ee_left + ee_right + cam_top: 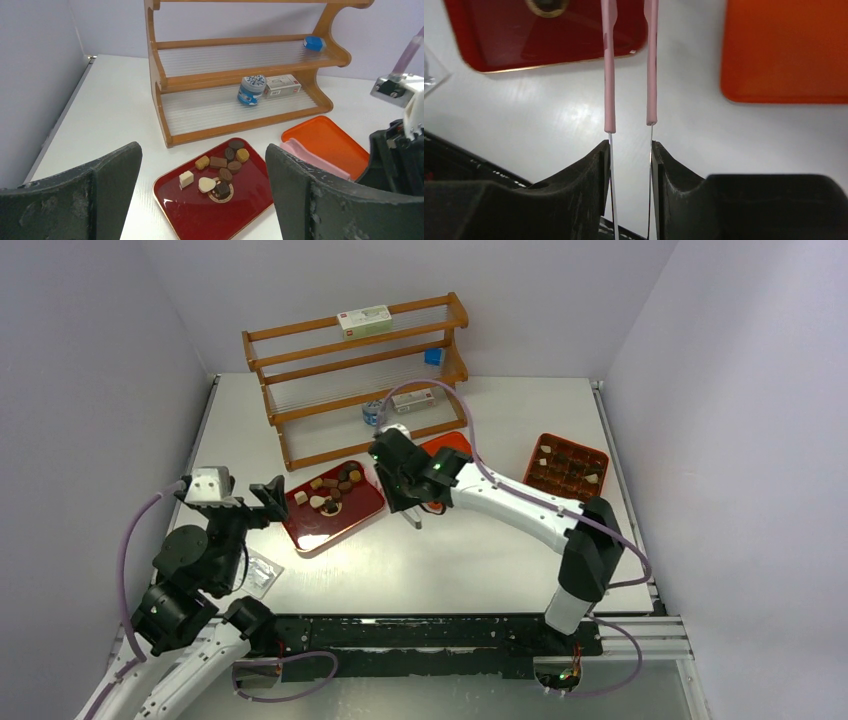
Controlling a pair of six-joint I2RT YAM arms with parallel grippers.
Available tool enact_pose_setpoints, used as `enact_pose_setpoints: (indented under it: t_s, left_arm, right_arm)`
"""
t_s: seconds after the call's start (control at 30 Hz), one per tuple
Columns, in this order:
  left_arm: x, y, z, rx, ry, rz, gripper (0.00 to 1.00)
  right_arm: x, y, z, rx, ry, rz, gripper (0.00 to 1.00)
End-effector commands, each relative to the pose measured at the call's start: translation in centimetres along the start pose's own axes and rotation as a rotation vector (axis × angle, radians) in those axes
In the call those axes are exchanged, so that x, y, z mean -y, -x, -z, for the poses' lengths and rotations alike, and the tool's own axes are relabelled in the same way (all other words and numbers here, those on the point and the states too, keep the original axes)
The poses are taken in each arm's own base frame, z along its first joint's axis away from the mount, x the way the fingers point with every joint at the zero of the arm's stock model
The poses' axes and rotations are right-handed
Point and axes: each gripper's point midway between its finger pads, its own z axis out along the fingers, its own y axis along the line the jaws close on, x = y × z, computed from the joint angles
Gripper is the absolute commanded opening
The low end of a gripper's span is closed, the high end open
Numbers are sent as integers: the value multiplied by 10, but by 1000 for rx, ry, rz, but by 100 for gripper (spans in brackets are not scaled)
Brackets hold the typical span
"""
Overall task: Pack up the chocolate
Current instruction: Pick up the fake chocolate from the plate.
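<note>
Several pieces of chocolate (332, 490) (225, 167), dark, light brown and cream, lie on the far half of a dark red tray (335, 525) (200, 215). My left gripper (262, 500) (202, 147) stands open just left of that tray, nothing between its fingers. My right gripper (402, 490) (630, 145) hovers at the tray's right edge, shut on the pink tongs (609, 75). The tongs' two arms stand slightly apart and reach over the bare table just right of the tray. Their tips run out of the right wrist view.
A brown compartment box (566, 466) holding a few pieces sits at the right. An orange tray (450, 443) (784, 50) lies behind my right gripper. A wooden rack (360, 370) (240, 75) with small items stands at the back. A clear wrapper (262, 573) lies near my left arm.
</note>
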Motion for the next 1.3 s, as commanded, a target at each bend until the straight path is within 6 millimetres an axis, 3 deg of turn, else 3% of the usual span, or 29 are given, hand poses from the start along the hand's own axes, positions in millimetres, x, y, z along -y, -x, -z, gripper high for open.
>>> enact_pose_setpoints:
  t_s: [0.0,0.3,0.63,1.27]
  left_arm:
    - [-13,18,8,49,56,37,98]
    - [-29,33,22,134,97,98,98]
    - [-37,40,30,183,108,126,98]
    - [-37,39,28,179,113,114,98]
  right_arm:
    - [-41,24,-6,69,92,26,37]
    - [-87,10,-32,-4,80,69,37]
    - [-116,-3,-49,-43,53,117,38]
    - [-123,-19,-70,-120,-38,209,40]
